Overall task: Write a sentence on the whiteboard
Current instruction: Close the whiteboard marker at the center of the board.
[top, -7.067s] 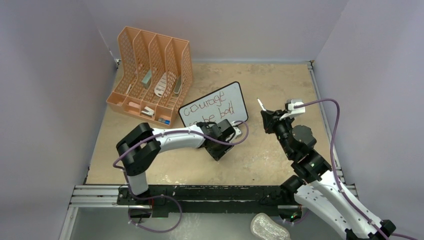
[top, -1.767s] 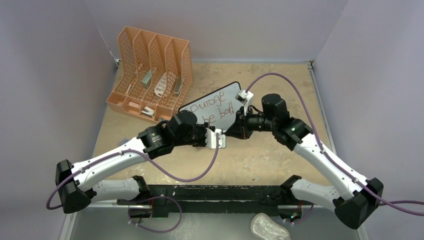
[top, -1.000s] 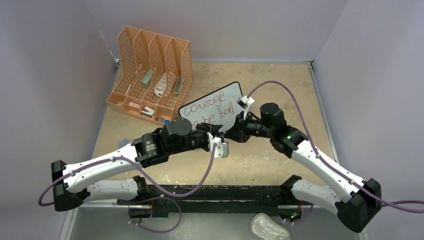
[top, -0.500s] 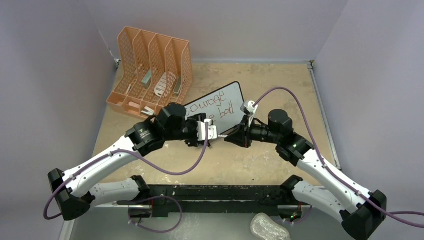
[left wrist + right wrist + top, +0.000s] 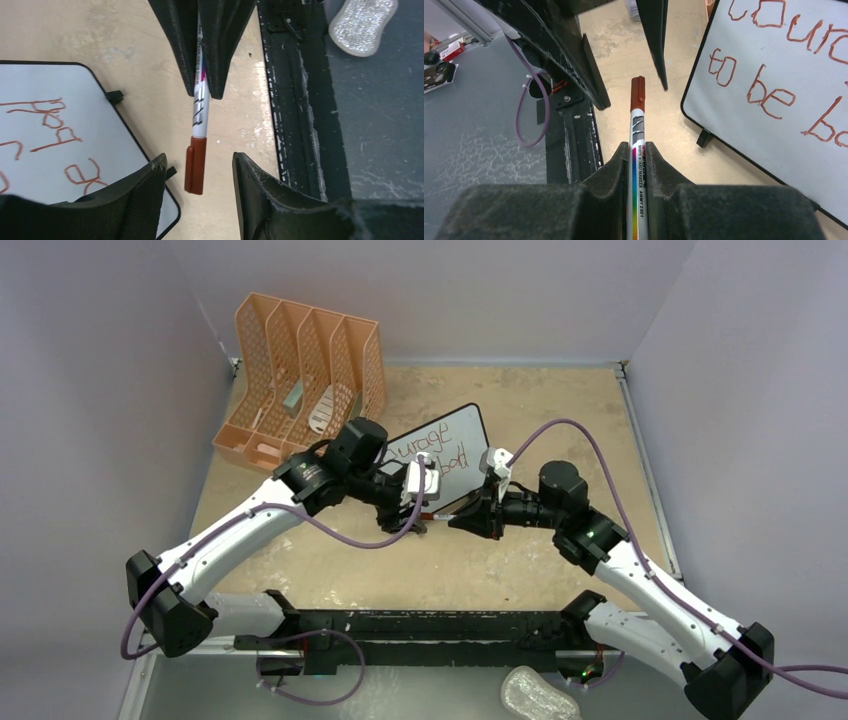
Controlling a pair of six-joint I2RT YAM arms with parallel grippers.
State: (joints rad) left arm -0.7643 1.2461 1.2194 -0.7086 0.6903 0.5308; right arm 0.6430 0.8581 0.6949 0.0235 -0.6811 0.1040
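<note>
Since a moment ago the left gripper (image 5: 197, 162) has opened; its jaws stand apart around the cap (image 5: 195, 172). The right gripper (image 5: 638, 150) squeezes the marker (image 5: 637, 125), pointing at it.

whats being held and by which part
The right pincer grips the marker by its white barrel. The left pincer is open around the brown cap, holding nothing.

High overhead view facing down, two close wrist views sharing marker (image 5: 198, 125), whiteboard (image 5: 804, 55)
</note>
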